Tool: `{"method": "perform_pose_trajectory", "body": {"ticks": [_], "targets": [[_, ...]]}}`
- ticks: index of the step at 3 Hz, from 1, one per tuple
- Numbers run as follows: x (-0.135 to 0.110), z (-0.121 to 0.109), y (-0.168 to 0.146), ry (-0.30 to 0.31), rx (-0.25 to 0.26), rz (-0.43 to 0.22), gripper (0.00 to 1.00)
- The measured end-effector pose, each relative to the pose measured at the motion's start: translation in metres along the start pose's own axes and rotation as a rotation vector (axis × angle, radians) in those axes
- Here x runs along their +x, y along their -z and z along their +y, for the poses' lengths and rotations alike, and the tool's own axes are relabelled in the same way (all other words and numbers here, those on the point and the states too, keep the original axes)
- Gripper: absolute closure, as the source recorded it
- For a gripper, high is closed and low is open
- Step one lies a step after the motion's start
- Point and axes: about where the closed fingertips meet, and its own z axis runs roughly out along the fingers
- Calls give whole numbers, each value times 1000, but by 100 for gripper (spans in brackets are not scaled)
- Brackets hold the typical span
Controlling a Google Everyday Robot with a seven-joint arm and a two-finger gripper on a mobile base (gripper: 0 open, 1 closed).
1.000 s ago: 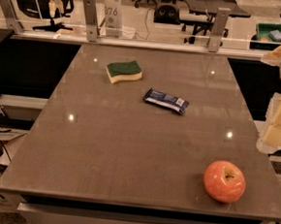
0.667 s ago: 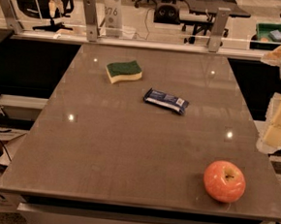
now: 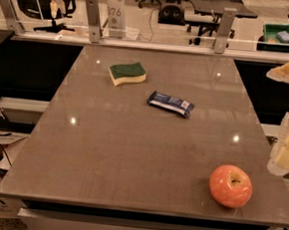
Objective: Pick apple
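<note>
The apple (image 3: 230,185) is round and red-orange with pale streaks and a dark stem dimple. It sits near the front right corner of the grey table (image 3: 131,151). My gripper (image 3: 286,147) shows as a pale blurred shape at the right edge of the view, beyond the table's right side. It is up and to the right of the apple and does not touch it. Nothing shows in it.
A green and yellow sponge (image 3: 127,73) lies at the back left of the table. A dark blue snack bar (image 3: 170,103) lies near the middle. A metal rail with posts (image 3: 93,19) runs along the far edge. A green bin (image 3: 287,34) stands at the back right.
</note>
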Motion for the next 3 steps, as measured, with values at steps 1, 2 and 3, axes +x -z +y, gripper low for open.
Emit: {"method": "perform_pose_trajectory", "body": {"ticks": [1,2,3], "targets": [[5,21,-21,39,-27,-58,0],[5,42,-46,85,-60,-122,0],[6,61,-72,121,-107,-159,0]]}}
